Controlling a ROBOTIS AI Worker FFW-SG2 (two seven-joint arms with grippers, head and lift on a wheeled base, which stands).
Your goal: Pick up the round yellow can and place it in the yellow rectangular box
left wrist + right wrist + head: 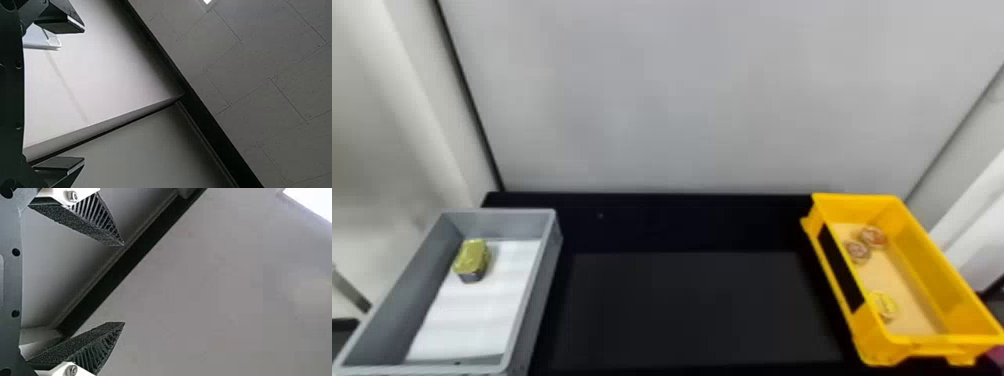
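Observation:
Inside the yellow rectangular box (927,260) at the right of the head view, a round yellow can (883,305) lies on the box floor toward the near end, close to the left wall. In the left wrist view my left gripper (84,94) is open, its fingers wide apart with nothing between them. My right gripper (124,284) in the right wrist view is likewise open and holds nothing. Both wrist cameras face walls and ceiling, away from the can and box.
Two round brownish-red cans (857,251) sit farther back in the yellow box. A grey box (532,295) at the left holds a gold-topped rectangular can (472,259) on a white lining. The black table (682,310) stretches between the boxes, with a pale wall behind.

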